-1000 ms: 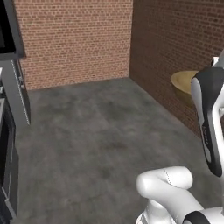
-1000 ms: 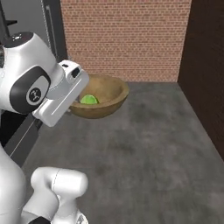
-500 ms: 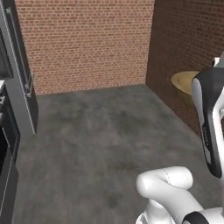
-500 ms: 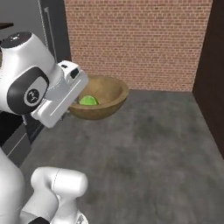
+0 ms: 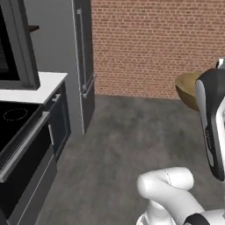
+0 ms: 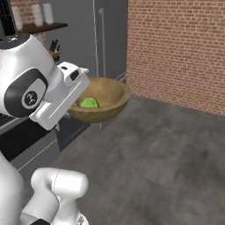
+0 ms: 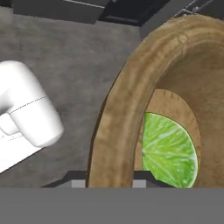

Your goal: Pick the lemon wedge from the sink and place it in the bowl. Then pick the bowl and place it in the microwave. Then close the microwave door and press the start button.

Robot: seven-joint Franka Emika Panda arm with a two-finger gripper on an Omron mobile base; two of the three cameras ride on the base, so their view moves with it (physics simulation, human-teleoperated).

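My gripper (image 6: 75,100) is shut on the near rim of the light-brown wooden bowl (image 6: 104,97) and holds it level in the air over the floor. The small yellowish-green lemon wedge (image 6: 89,103) lies inside it. In the hand view the thick bowl rim (image 7: 117,109) runs up between my fingertips, with the lemon wedge (image 7: 169,151) on the bowl's bottom just beyond. The bowl's edge (image 5: 188,90) also peeks out behind my arm at the right of the left base view. A dark-grey frame with a black window (image 5: 17,44), perhaps the microwave, stands at the upper left. The sink is out of view.
A tall grey cabinet front (image 5: 82,61) stands against the brick wall (image 5: 154,44). A black stove with a cooktop (image 5: 19,140) and a white counter (image 5: 41,85) lie to the left. A shelf with jars (image 6: 37,19) is high up. Grey floor (image 6: 167,158) stretches ahead.
The whole picture has shifted as the base turns: the stove, counter and grey cabinet have come into view at the left. The bowl with the wedge stays held in my gripper.
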